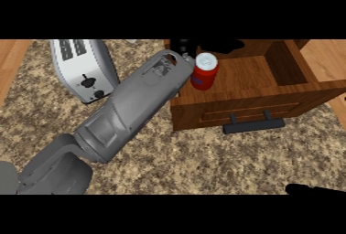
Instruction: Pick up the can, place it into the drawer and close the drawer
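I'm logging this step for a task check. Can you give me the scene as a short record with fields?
can: red with white top, upright inside the drawer
drawer: wooden, open, dark handle facing front
left hand: above the drawer's left back corner, beside the can; fingers mostly hidden
right hand: at the lower right edge, only dark fingers show
toaster: on the counter, left of the forearm
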